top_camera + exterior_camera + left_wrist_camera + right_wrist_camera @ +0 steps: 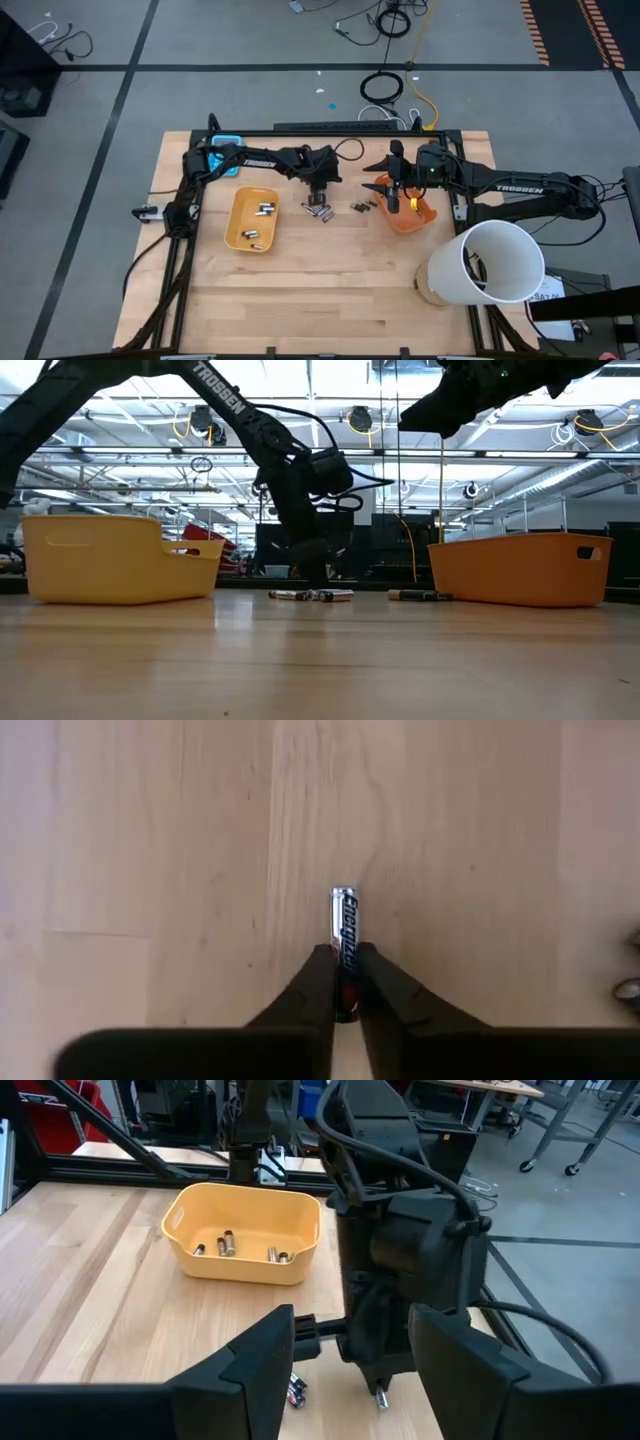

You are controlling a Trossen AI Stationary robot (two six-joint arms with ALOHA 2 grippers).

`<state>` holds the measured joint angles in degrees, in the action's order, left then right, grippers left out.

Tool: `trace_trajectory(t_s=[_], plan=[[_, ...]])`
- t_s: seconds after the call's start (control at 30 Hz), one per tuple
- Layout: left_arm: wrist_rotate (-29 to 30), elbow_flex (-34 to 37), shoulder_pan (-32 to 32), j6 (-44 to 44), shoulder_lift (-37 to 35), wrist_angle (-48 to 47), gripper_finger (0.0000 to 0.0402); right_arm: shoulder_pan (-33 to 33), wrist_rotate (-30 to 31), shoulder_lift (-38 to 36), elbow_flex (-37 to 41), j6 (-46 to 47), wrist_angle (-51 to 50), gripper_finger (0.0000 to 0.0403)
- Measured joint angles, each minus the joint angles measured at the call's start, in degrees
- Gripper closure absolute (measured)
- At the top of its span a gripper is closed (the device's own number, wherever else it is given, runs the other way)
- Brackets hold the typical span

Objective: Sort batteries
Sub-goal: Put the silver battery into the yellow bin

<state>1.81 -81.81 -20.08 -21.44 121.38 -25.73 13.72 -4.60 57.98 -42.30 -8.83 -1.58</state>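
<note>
- The left hand (346,982) is down at the middle of the desk (330,290). Its two fingers are squeezed tight on one battery (345,945).
- That held battery is silver at the tip and dark on its body, and it pokes out past the fingertips over bare wood.
- More batteries (320,211) lie on the desk just beside the left hand. A few dark ones (360,207) lie a bit more to the right.
- The yellow tray (252,218) sits left of the left hand. It has some batteries inside, and bare wood shows between the two.
- The right hand (392,192) hangs up over the back left part of the orange tray (410,216). Its fingers (262,1352) are apart and nothing is between them.
- A white tube (487,262) stands near the right front edge of the desk. The front half of the desk is bare wood, with lots of room.
- Only the left wrist view shows the squeeze on the battery up close.
- The low view shows the loose batteries lying flat between the two trays.
- The right wrist view looks across at the left arm and into the yellow tray.
</note>
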Motion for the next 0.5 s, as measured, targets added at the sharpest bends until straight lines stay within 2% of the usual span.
trace_trajectory(t_s=[0.03,0.13,0.3,0.5], plan=[[0.97,0.01,0.38,-0.63,-0.04,0.21,0.0379,0.0,0.0,0.0,-0.01,-0.04,0.0,0.0213],[2.69,-1.03,1.49,-1.68,-0.24,-1.29,0.0383,0.0,0.0,0.0,0.0,-0.21,-0.11,0.0213],[6.76,-6.24,3.34,-1.53,-1.11,-10.92,0.0384,0.0,0.0,0.0,0.0,-0.38,-0.48,0.0213],[7.54,-8.71,6.49,5.07,-6.77,-21.91,0.0385,0.0,0.04,0.0,0.0,-0.31,-2.05,0.0213]])
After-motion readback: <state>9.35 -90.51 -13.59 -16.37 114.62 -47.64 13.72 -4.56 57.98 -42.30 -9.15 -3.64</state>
